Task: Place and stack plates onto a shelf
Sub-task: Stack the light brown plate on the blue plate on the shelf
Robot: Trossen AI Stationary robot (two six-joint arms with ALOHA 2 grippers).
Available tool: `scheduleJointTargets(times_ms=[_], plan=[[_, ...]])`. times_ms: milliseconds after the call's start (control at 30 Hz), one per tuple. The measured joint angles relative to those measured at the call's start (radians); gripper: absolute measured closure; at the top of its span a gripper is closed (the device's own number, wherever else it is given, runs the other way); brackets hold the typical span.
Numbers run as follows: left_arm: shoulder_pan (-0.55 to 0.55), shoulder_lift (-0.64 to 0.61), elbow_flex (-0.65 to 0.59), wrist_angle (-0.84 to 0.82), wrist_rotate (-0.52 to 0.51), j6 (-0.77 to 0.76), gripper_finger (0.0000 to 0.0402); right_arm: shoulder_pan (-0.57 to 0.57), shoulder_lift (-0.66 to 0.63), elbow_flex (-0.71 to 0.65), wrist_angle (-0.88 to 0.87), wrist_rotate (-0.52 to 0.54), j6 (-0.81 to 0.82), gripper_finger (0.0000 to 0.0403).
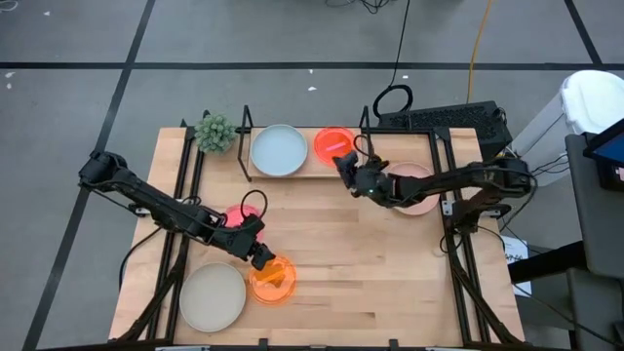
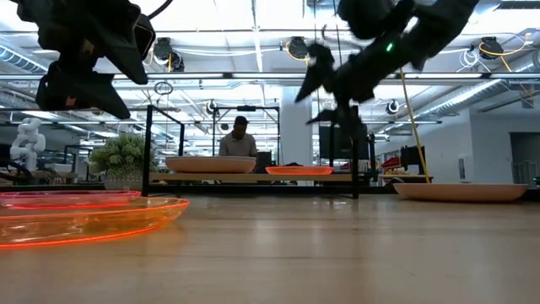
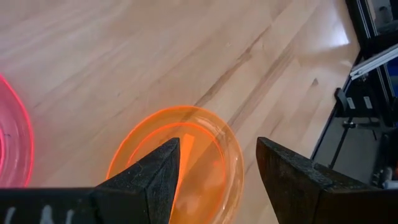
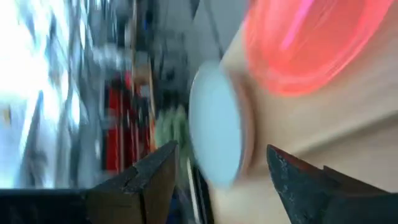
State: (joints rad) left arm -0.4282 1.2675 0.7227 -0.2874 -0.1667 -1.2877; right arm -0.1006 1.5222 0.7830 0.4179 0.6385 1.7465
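Plates lay scattered over the wooden table [image 1: 390,283], and going from left to right the first was a cream plate [image 1: 212,296] at the near left corner. Just beside it sat a translucent orange plate [image 1: 273,279], with a neon pink plate [image 1: 234,214] a little farther back, partly hidden under the left arm. The left gripper [image 1: 263,259] hung above the orange plate's edge, its two dark fingers [image 3: 155,180] spread apart with nothing between them; through that gap the orange plate [image 3: 186,162] glowed on the wood below, untouched as far as I could see.

Along the back edge stood the shelf [image 1: 312,171], a light wood board between black wire ends, with a small potted plant [image 1: 214,132] off its left end. On the board rested a light blue plate [image 1: 279,150] and, to its right, a red-orange translucent plate [image 1: 334,144]; the two sat side by side, not stacked.

Right of centre, the right gripper [image 1: 343,168] was just in front of the shelf's right part, near the red-orange plate, raised off the table. Its fingers [image 4: 146,180] stood apart and held nothing. Farther right, a pale pink plate [image 1: 414,190] lay on the table under the right arm, beside the shelf's right end.

From table height, a person [image 2: 239,139] was seated well behind the shelf in the room beyond.
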Motion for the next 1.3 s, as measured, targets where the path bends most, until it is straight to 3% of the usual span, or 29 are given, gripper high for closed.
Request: scheduleJointTargets(times_ms=[233, 467, 767, 1033, 1300], plan=[[0.0, 0.0, 0.0, -0.025, -0.023, 0.025, 0.0185, 0.116, -0.204, 0.0, -0.294, -0.134, -0.166, 0.0177], [0.0, 0.0, 0.0, -0.037, 0.004, 0.094, 0.0185, 0.272, -0.33, 0.0, -0.531, -0.141, -0.191, 0.0177], [0.0, 0.0, 0.0, -0.039, 0.07, 0.079, 0.0185, 0.442, -0.379, 0.0, -0.721, -0.145, -0.192, 0.0177], [0.0, 0.0, 0.0, -0.038, 0.07, 0.057, 0.0185, 0.484, -0.41, 0.0, -0.881, -0.152, -0.177, 0.0177], [0.0, 0.0, 0.0, -0.03, 0.026, 0.005, 0.0185, 0.435, -0.521, 0.012, -1.153, -0.263, -0.288, 0.0177]])
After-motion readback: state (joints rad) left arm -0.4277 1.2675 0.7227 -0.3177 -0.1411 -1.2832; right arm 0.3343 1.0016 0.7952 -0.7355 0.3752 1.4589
